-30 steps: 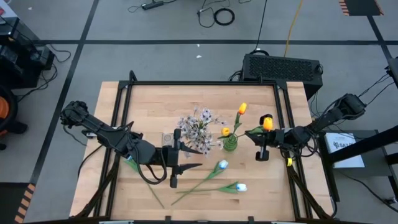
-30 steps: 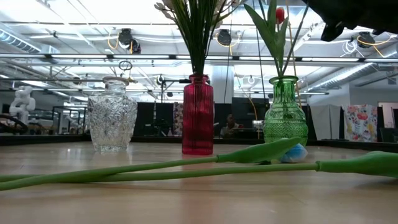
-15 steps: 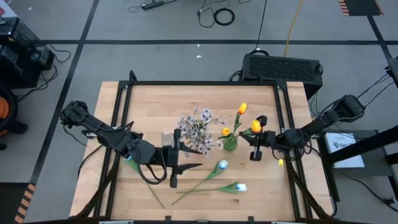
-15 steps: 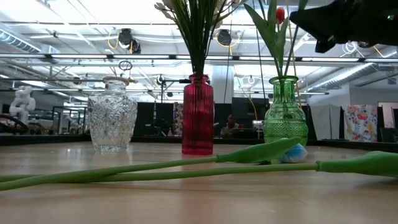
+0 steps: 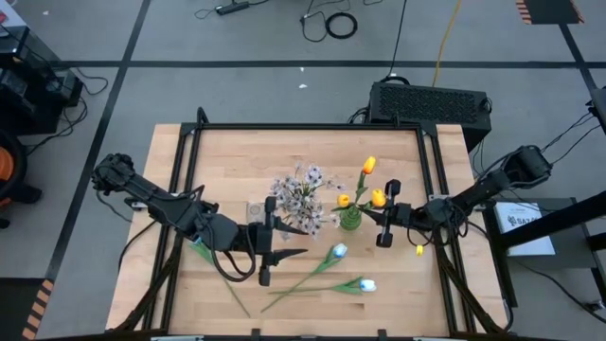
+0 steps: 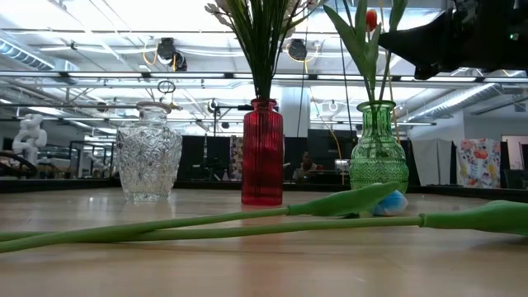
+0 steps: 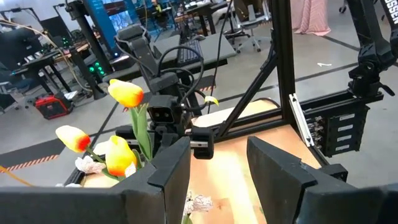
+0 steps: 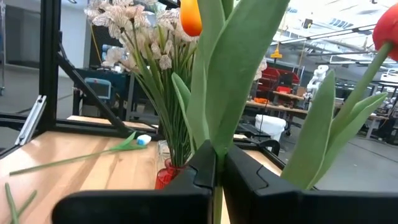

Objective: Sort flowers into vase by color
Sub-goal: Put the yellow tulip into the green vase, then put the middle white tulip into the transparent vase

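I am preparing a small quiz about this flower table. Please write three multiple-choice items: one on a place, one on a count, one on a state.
1. Where does the pink-white spray stand?
A. clear vase
B. red vase
C. green vase

2. How many pale-blue tulips lie on the table?
A. three
B. four
C. none

3. What is the right pincer doing?
A. resting open
B. shut on an orange tulip
C. gripping a vase

Answers: 1 B, the low view shows its stems in the red vase. 2 A, the high view shows three. 3 B, the right wrist view shows its fingers closed on the orange tulip stem, beside the green vase.
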